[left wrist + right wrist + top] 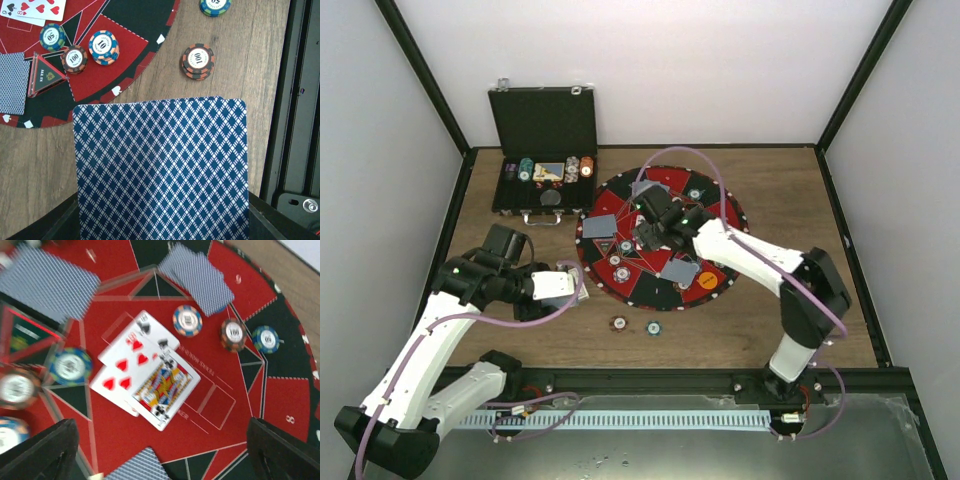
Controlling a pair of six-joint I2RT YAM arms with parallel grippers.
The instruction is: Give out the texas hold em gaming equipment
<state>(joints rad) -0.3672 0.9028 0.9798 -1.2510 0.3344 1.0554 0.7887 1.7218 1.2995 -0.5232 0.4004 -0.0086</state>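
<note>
- At the left end effector (162,222): holding a playing card (160,165), one finger at each near corner. Single card or thin stack, cannot tell.
- Carried flat and back-up, likely to hide the face until dealt.
- Look of it: no border, rounded corners, dense blue diamond lattice, crisp and unbent.
- Hovers off the mat (145,15), whose rim curves ahead and to the left. Probably lined up for a player spot at the mat's near edge.
- Just past the card's far edge, slightly right, on bare counter (240,100): a brown-red chip stack (198,61) marked 100. Farther ahead, a teal chip (215,6). Judged to be stakes set outside the mat for one seat.
- At the right end effector (162,450): fingers wide apart, nothing between them, poised over the middle of the mat. Seemingly free for the next pick.
- Directly ahead of it: three face-up cards (145,367), fanned and overlapping, red hearts plus a court card. Apparently the shared board, hence laid readable.
- Beyond those: a face-down pair (200,280) with a row of three chips (233,334) just to its right, grouped like one player's hand and bet.
- Left of that end effector: blurred, with more striped chips there, values unreadable.
</note>
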